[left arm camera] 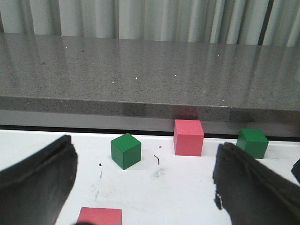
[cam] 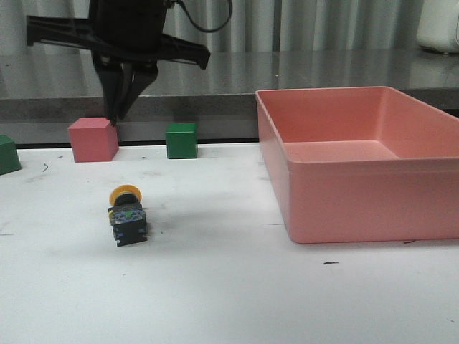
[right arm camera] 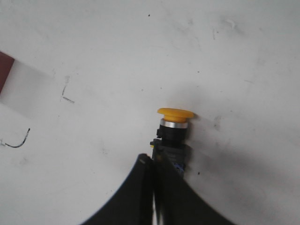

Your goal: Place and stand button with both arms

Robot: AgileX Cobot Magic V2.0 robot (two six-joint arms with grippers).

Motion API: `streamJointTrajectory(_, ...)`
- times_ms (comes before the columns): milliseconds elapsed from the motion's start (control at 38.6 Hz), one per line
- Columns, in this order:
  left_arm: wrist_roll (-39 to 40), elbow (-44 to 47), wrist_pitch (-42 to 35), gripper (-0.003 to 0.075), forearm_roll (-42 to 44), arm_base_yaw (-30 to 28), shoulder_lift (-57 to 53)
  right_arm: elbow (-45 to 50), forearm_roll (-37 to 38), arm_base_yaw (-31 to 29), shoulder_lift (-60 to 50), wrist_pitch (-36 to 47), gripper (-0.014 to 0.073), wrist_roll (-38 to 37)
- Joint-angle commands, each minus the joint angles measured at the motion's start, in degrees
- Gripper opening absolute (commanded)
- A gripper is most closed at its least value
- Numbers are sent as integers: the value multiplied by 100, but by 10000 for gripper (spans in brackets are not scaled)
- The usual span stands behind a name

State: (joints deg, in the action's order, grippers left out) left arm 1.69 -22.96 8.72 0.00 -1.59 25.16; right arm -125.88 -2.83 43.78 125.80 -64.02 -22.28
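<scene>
The button [cam: 127, 215] lies on its side on the white table, left of centre, with its yellow cap pointing toward the back. In the front view my right gripper [cam: 115, 116] hangs well above and behind it, pointing down, fingers shut with nothing between them. The right wrist view looks down on the button [right arm camera: 174, 129], and the shut right gripper [right arm camera: 152, 160] overlaps its black base in that picture. My left gripper [left arm camera: 146, 144] is open and high over the table, facing the cubes and holding nothing. It is outside the front view.
A large pink bin [cam: 344, 193] stands on the right. Along the back edge sit a pink cube [cam: 93, 140] and green cubes [cam: 181, 140] [cam: 7, 154]. A further pink cube [left arm camera: 99, 215] lies below the left gripper. A grey ledge [cam: 287, 75] runs behind.
</scene>
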Motion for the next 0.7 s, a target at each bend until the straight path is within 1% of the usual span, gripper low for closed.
streamJointTrajectory(0,53,-211,-432,564,0,-8,67,-188,188,-85,-593,-115,-64,75)
streamJointTrajectory(129,53,-211,-432,564,0,-8,67,-188,188,-365,-852,-578,-65,275)
streamJointTrajectory(311,53,-211,-432,564,0,-8,67,-170,188,-1002,-1227,-1175,-65,744)
streamJointTrajectory(414,53,-211,-432,564,0,-8,67,-61,171,-1354,-1456,-1292,-65,812)
streamJointTrajectory(544,53,-211,-432,564,0,-8,67,472,171,-1795,-1888,-1281,-65,878)
streamJointTrajectory(647,53,-211,-432,564,0,-8,67,1137,179,-2144,-2356,-1172,-65,990)
streamJointTrajectory(673,53,-211,-432,564,0,-8,67,1423,179,-2279,-2495,-1078,-65,1015)
